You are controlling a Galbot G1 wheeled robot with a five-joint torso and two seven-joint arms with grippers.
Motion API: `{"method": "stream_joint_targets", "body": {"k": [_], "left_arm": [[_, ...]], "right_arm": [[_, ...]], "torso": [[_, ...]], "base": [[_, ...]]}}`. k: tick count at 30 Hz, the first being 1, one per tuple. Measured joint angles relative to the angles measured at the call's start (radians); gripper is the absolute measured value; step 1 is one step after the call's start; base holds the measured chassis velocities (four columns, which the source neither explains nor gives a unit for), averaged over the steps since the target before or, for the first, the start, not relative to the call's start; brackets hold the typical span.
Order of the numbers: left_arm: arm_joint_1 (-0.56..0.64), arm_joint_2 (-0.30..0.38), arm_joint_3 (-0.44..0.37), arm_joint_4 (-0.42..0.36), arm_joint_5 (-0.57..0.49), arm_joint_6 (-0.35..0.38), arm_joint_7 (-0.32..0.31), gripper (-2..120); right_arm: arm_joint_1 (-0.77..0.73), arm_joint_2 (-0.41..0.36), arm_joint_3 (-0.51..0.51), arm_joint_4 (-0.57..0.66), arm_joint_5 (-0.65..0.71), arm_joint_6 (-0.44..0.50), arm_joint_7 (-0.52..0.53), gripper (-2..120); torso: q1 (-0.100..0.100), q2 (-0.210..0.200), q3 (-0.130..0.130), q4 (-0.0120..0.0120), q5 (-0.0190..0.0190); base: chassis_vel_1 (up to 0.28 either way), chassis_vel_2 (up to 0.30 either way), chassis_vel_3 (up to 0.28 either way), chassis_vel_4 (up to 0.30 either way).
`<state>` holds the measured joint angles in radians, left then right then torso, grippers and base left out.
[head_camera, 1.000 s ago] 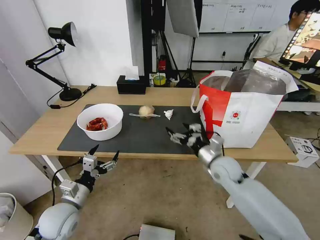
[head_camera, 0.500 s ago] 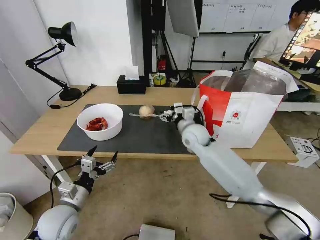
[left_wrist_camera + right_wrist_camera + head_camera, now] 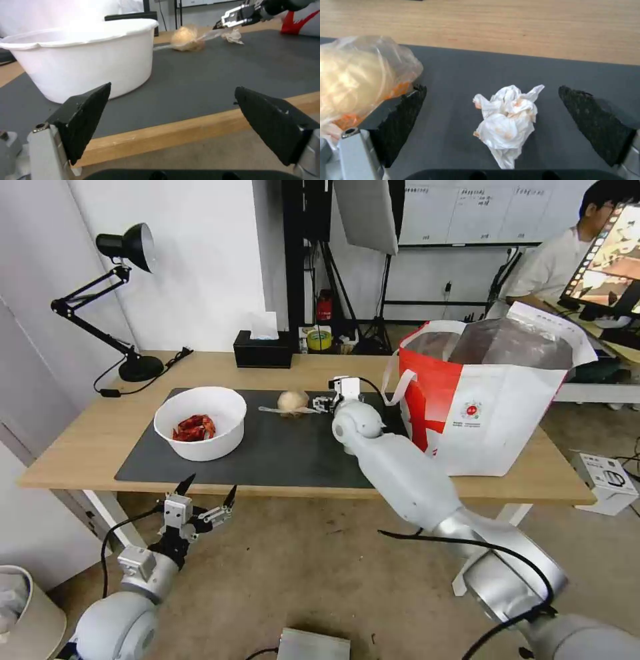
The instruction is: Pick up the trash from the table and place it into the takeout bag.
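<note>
My right pincer (image 3: 490,110) gapes wide, empty, straddling the crumpled paper (image 3: 506,125) mid-frame; I should descend centred, avoiding the wrapped ball (image 3: 356,77).

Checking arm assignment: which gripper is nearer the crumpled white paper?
Right. The right gripper is open with the crumpled paper between its fingers; the left gripper hangs open below the table's near edge.
</note>
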<state>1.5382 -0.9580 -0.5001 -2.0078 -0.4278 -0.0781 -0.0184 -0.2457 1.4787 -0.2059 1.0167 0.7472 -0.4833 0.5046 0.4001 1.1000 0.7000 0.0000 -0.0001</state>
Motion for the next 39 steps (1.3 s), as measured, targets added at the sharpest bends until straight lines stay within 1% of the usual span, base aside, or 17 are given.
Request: {"method": "stream_joint_targets", "body": {"k": [7,20,22,23,25,26,27,28,29,30,31,32,34,35,36,37,39], "left_arm": [[0.007,-0.023,0.004,-0.002,0.005,-0.001,0.0,100],[0.013,-0.028,0.001,-0.005,0.007,-0.004,0.0,100],[0.013,-0.029,-0.001,-0.006,0.007,-0.005,0.0,100],[0.013,-0.029,-0.001,-0.006,0.007,-0.005,0.0,100],[0.013,-0.029,-0.001,-0.006,0.007,-0.006,0.0,100],[0.013,-0.029,-0.001,-0.006,0.007,-0.007,0.0,100],[0.013,-0.029,-0.001,-0.006,0.007,-0.007,0.0,100],[0.013,-0.029,-0.001,-0.006,0.007,-0.008,0.0,100],[0.013,-0.028,-0.002,-0.006,0.007,-0.008,0.0,100],[0.013,-0.027,-0.002,-0.006,0.006,-0.009,0.0,100],[0.013,-0.027,-0.002,-0.006,0.006,-0.009,0.0,100],[0.012,-0.027,-0.002,-0.005,0.006,-0.009,0.0,100],[0.011,-0.026,-0.001,-0.005,0.005,-0.009,0.0,100],[0.01,-0.026,0.0,-0.004,0.005,-0.009,0.0,100],[0.01,-0.026,0.0,-0.004,0.005,-0.009,0.0,100],[0.009,-0.026,0.001,-0.004,0.005,-0.009,0.0,100],[0.008,-0.026,0.003,-0.004,0.005,-0.009,0.0,100]], "right_arm": [[-0.004,0.027,0.014,-0.046,-0.032,0.007,-0.016,100],[0.001,0.037,0.035,-0.099,-0.068,0.033,-0.044,100],[-0.003,0.037,0.042,-0.105,-0.072,0.035,-0.046,93],[-0.003,0.037,0.042,-0.105,-0.072,0.035,-0.046,93],[-0.01,0.035,0.045,-0.105,-0.072,0.036,-0.05,84],[-0.013,0.034,0.047,-0.105,-0.072,0.037,-0.05,80],[-0.013,0.034,0.047,-0.105,-0.072,0.037,-0.05,80],[-0.017,0.034,0.049,-0.103,-0.072,0.038,-0.051,74],[-0.02,0.034,0.051,-0.101,-0.072,0.038,-0.051,71],[-0.023,0.034,0.053,-0.099,-0.071,0.04,-0.051,64],[-0.023,0.034,0.053,-0.099,-0.071,0.04,-0.051,64],[-0.025,0.033,0.053,-0.097,-0.071,0.041,-0.052,61],[-0.029,0.03,0.054,-0.092,-0.07,0.045,-0.053,51],[-0.03,0.029,0.054,-0.091,-0.069,0.048,-0.055,47],[-0.03,0.029,0.054,-0.091,-0.069,0.048,-0.055,47],[-0.03,0.027,0.055,-0.09,-0.069,0.054,-0.059,41],[-0.031,0.023,0.055,-0.088,-0.069,0.07,-0.069,32]], "torso": [[0.0,0.0,0.0,-0.0001,0.0],[0.0,0.0,0.0,0.0,0.0001],[0.0,0.0,0.0,-0.0001,0.0001],[0.0,0.0,0.0,-0.0001,0.0001],[0.0,0.0,0.0,-0.0001,0.0001],[0.0,0.0,0.0,0.0,0.0001],[0.0,0.0,0.0,0.0,0.0001],[0.0,0.0,0.0,0.0001,0.0001],[0.0,0.0,0.0,0.0001,0.0002],[0.0,0.0,0.0,0.0003,0.0002],[0.0,0.0,0.0,0.0003,0.0002],[0.0,0.0,0.0,0.0004,0.0002],[0.0,0.0,0.0,0.0004,0.0002],[0.0,0.0,0.0,0.0003,0.0002],[0.0,0.0,0.0,0.0003,0.0002],[0.0,0.0,0.0,0.0001,0.0002],[0.0,0.0,0.0,-0.0003,0.0002]], "base": [[0.0,0.0,0.0,0.0],[0.0,0.0,0.0,0.0],[0.0,0.0,0.0,0.0],[0.0,0.0,0.0,0.0],[0.0,0.0,0.0,0.0],[0.0,0.0,0.0,0.0],[0.0,0.0,0.0,0.0],[0.0,0.0,0.0,0.0],[0.0,0.0,0.0,0.0],[0.0,0.0,0.0,0.0],[0.0,0.0,0.0,0.0],[0.0,0.0,0.0,0.0],[0.0,0.0,0.0,0.0],[0.0,0.0,0.0,0.0],[0.0,0.0,0.0,0.0],[0.0,0.0,0.0,0.0],[0.0,0.0,0.0,0.0]]}}
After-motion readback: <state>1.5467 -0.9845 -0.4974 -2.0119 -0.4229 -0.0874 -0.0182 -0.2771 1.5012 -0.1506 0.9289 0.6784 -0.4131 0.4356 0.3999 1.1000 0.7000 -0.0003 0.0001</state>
